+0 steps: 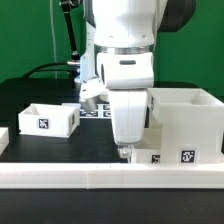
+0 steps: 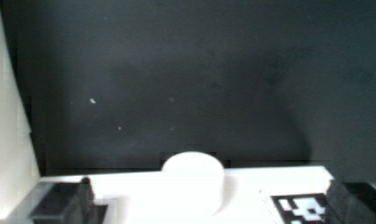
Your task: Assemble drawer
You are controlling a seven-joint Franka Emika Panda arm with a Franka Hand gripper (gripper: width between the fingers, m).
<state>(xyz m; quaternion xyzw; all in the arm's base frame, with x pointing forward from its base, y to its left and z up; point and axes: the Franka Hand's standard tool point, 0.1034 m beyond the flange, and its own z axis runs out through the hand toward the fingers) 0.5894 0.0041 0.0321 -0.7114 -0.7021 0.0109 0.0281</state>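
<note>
one housing (image 1: 186,120), one tool (image 1: 125,152), one whole tray (image 1: 50,120)

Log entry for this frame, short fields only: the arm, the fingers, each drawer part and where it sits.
arm: gripper pointed down, low, just behind the border wall
fingers: dark, set wide to either side of a white tagged part with a round knob; contact unclear
small tray: open-topped, tagged, on the exterior view's left, apart from the gripper
housing: tall white box on the exterior view's right, close beside the gripper
table: dark
</note>
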